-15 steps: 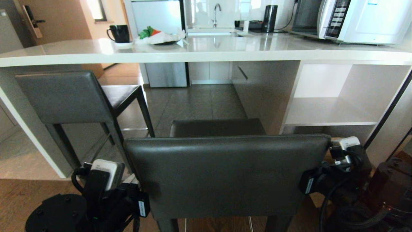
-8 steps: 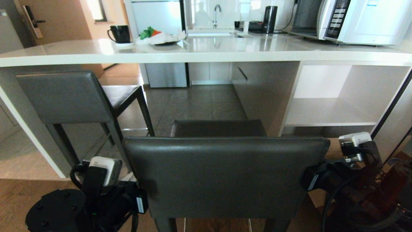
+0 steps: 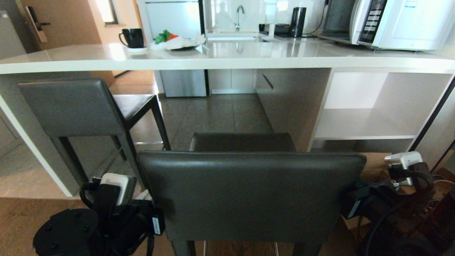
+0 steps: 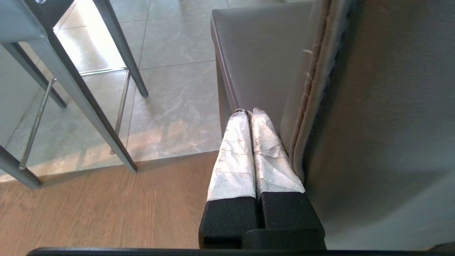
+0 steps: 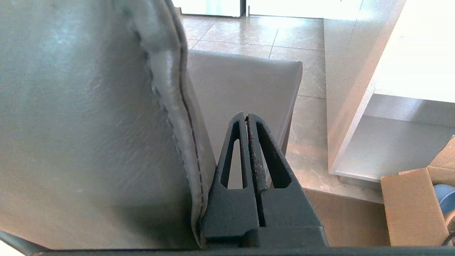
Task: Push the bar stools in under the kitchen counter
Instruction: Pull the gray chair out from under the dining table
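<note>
Head view: the near bar stool [image 3: 249, 195] stands before the desk [image 3: 227, 58]. The left claw [image 4: 250, 113] and the right claw [image 5: 246, 117] are both closed and empty, pressing its backrest sides.

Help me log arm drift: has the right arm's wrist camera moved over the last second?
Yes. The right wrist camera has shifted rightward and slightly down, away from the near stool toward the counter's black post.

Grey stone floor tiles [image 3: 217, 117] meet wood flooring [image 3: 21, 220] nearer the camera. Behind stand a wooden door [image 3: 64, 21], a sink faucet [image 3: 239, 14] and a bright window.
</note>
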Motion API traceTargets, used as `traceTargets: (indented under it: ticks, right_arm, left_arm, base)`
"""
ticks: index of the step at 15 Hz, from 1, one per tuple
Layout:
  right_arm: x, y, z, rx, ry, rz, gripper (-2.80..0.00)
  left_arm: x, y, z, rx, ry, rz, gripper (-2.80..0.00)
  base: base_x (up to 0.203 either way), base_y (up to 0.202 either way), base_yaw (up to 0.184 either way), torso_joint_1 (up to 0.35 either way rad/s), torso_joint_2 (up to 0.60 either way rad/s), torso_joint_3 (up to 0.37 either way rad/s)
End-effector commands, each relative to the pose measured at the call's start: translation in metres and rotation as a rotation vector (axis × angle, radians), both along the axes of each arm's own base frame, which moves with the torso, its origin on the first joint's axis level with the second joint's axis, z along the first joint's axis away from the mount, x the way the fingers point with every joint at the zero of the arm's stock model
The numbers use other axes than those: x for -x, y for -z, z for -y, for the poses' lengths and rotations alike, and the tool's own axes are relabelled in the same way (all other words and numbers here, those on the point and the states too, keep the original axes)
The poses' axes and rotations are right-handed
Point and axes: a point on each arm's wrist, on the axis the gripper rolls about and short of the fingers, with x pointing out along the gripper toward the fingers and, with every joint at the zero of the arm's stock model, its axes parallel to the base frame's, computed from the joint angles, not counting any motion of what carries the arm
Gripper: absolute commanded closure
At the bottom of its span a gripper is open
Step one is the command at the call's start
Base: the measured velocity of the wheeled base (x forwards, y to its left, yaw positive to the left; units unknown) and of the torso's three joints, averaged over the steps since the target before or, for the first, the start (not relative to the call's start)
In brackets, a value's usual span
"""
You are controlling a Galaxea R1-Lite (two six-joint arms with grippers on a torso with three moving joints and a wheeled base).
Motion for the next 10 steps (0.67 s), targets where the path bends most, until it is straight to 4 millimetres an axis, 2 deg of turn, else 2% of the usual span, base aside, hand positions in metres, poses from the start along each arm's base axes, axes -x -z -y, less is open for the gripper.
traceTargets:
  ticks: [1, 5, 8, 10]
  right_arm:
    - [0.000, 0.002, 0.000, 0.004, 0.005, -0.007, 0.00]
    - [-0.006, 0.001, 0.008, 0.003, 0.053, -0.003, 0.00]
    - [-0.021, 0.008, 0.035, -0.006, 0.198, -0.039, 0.00]
    - [-0.020, 0.012, 0.046, -0.049, 0.245, -0.073, 0.00]
  left_arm:
    - [0.000, 0.000, 0.000, 0.000, -0.006, 0.002, 0.00]
    - [-0.008, -0.004, -0.001, 0.019, -0.038, 0.020, 0.00]
    - [-0.024, 0.001, -0.032, 0.002, -0.192, -0.003, 0.00]
    - [-0.023, -0.001, -0.051, 0.020, -0.255, -0.002, 0.00]
  base:
    - [0.000, 0.000, 0.000, 0.000, 0.00, 0.000]
    - [0.000, 0.000, 0.000, 0.000, 0.00, 0.000]
    - [0.000, 0.000, 0.000, 0.000, 0.00, 0.000]
    - [0.000, 0.000, 0.000, 0.000, 0.00, 0.000]
